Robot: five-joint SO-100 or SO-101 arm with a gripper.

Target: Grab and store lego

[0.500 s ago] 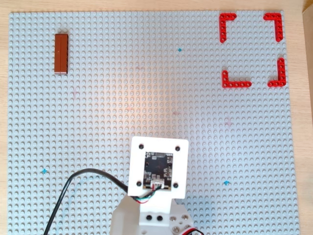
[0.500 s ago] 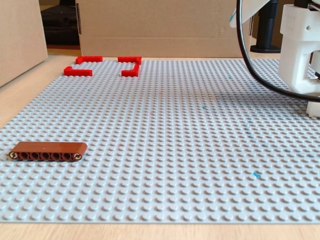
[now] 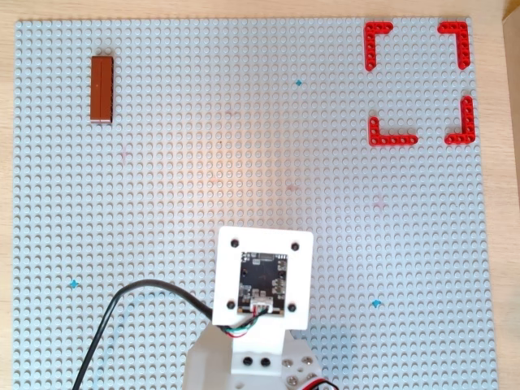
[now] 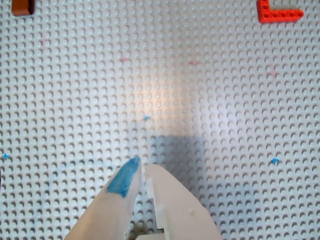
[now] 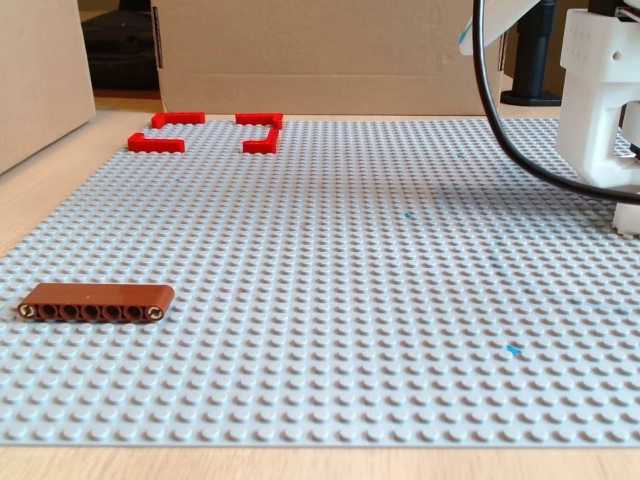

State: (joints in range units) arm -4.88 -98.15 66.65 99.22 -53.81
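Reaching is the step in hand, and nothing is gripped yet. Gripper [image 4: 142, 167] hangs high over the grey studded baseplate [image 3: 244, 146], jaws nearly together with only a thin slit between the tips, one fingertip [image 4: 123, 177] smeared blue. In the overhead view the arm's white wrist block [image 3: 264, 276] sits at about 6 o'clock on the plate.

Lego beam [image 3: 101, 88], reddish-brown and long, lies flat at about 10 o'clock, well apart from the gripper. Only its end shows in the wrist view, at the top left corner [image 4: 22, 7]. Side holes face the fixed camera [image 5: 95, 301].

To do it well, my judgement: swing toward 10 o'clock, open the jaws wide before descending, and close across the narrow width, not the length. The beam may be pressed onto the studs, so lift straight up.

Path looks clear; bare studs between. Black cable [image 3: 122, 309] trails from the arm at 7 o'clock and could drag.

Farther off, four red corner pieces [image 3: 392, 130] frame a square at 1 o'clock, likely the store. Cardboard box [image 5: 320, 55] stands beyond the plate.
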